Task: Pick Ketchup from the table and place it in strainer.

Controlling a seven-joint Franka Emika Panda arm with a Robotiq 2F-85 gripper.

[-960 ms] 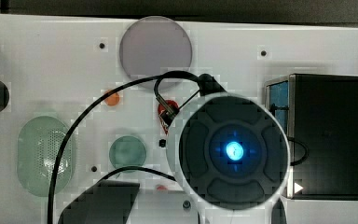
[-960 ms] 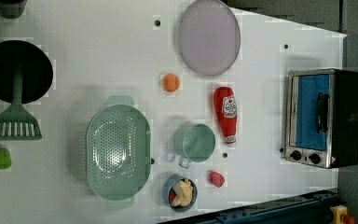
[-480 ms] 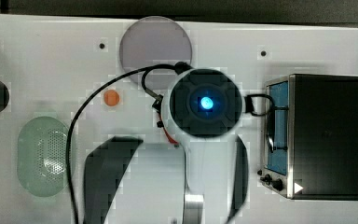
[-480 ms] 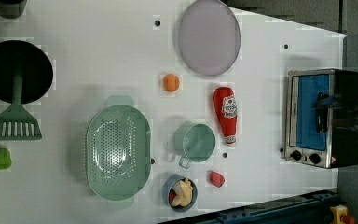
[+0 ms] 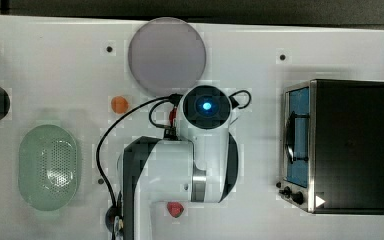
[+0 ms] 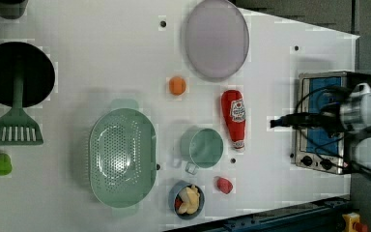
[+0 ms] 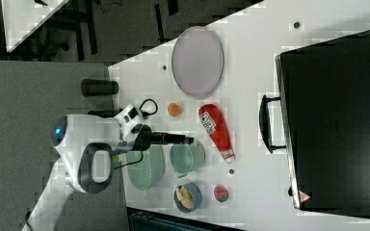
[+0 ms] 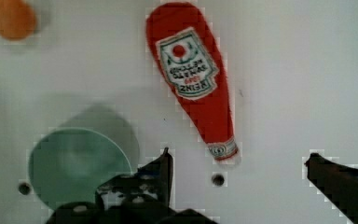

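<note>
Ketchup bottle (image 6: 234,118) lies flat on white table (image 6: 101,63), just beside green cup (image 6: 202,147); strainer (image 6: 122,157) is w/o contents; arm (image 6: 362,108) over ketchup bottle.

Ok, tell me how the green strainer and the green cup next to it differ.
The strainer is an oval basket, its bottom full of small holes; the cup is round with a plain bottom. The strainer is clearly larger than the cup. The strainer is a paler mint, the cup a deeper teal. Both sit open side up on the white table and look empty.

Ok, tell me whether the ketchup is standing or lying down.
Lying down: the Ketchup rests flat on the table, label facing up, beside the cup.
</note>
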